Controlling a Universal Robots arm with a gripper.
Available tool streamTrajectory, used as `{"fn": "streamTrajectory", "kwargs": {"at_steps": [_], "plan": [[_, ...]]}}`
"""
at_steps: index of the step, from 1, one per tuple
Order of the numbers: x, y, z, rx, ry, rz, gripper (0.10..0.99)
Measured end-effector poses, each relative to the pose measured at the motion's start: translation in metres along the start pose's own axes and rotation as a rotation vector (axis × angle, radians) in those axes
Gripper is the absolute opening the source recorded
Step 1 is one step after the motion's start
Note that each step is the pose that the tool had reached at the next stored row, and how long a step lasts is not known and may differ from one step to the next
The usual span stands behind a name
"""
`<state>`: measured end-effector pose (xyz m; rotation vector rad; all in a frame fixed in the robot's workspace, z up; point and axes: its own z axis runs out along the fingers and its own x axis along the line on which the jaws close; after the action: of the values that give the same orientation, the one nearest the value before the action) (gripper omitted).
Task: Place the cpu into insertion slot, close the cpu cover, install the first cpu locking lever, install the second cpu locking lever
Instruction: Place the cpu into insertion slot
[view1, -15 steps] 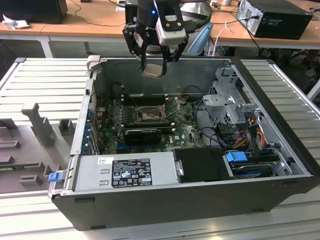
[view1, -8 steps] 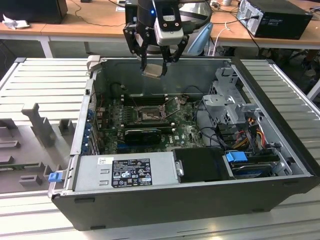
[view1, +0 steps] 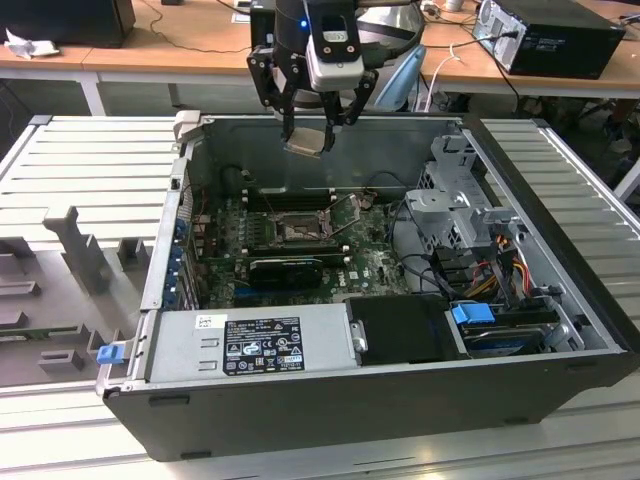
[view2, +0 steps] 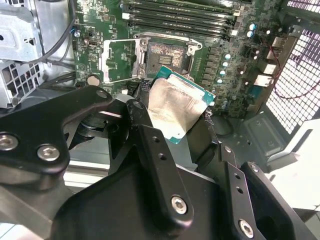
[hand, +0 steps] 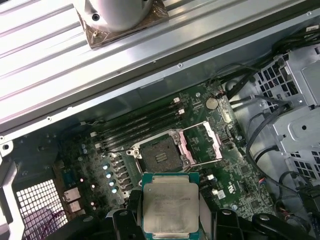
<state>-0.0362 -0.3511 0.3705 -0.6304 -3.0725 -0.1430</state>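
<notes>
The computer case (view1: 300, 400) lies open, its green circuit board (view1: 375, 262) exposed. The gripper (view1: 312, 128) hangs over the case. Below it, the cpu cover (hand: 202, 145) is swung open beside the bare insertion slot (hand: 161, 156). The fingers pinch the cpu (hand: 170, 207) by its edges, well above the slot. A tilted or misaligned descent would likely bend socket pins.

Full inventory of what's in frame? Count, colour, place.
grey slatted table: 1, grey, beneath the rest
dark grey computer case: 1, dark grey, open on the table
green circuit board: 1, green, inside the case
square dark insertion slot: 1, dark, on the board, empty
thin silver cpu cover frame: 1, silver, open beside the slot
long black memory sticks: several, black, alongside the slot
flat square silver-beige cpu: 1, silver-beige, held over the case
black robot hand: 1, black, shut on the cpu
</notes>
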Motion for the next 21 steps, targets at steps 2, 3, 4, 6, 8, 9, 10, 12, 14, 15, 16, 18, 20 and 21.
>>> {"fn": "streamTrajectory", "kwargs": {"at_steps": [2, 3, 4, 6, 8, 9, 10, 12, 14, 15, 16, 18, 20, 21], "plan": [[0.0000, 0.0000, 0.0000, 0.000, -0.0005, 0.005, 0.541], [0.0000, 0.0000, 0.0000, 0.000, -0.0008, 0.009, 0.541], [0.0000, 0.0000, 0.0000, 0.000, -0.0011, 0.012, 0.541], [0.0000, 0.0000, 0.0000, 0.000, -0.0018, 0.021, 0.541], [0.0000, 0.0000, 0.0000, -0.001, -0.0026, 0.029, 0.541], [0.0000, 0.0000, 0.0000, -0.001, -0.0029, 0.032, 0.541], [0.0000, 0.0000, 0.0000, -0.001, -0.0033, 0.037, 0.541], [0.0000, 0.0000, 0.0000, -0.001, -0.0040, 0.045, 0.541], [0.0000, 0.0000, 0.0000, -0.001, -0.0047, 0.053, 0.541], [0.0000, 0.0000, 0.0000, -0.001, -0.0050, 0.057, 0.541], [0.0000, 0.0000, 0.0000, -0.001, -0.0054, 0.061, 0.541], [0.0000, 0.0000, 0.0000, -0.001, -0.0058, 0.066, 0.541], [0.0000, 0.0000, 0.0000, -0.001, -0.0063, 0.071, 0.541], [0.0000, 0.0000, 0.0000, -0.001, -0.0067, 0.075, 0.541]]}}
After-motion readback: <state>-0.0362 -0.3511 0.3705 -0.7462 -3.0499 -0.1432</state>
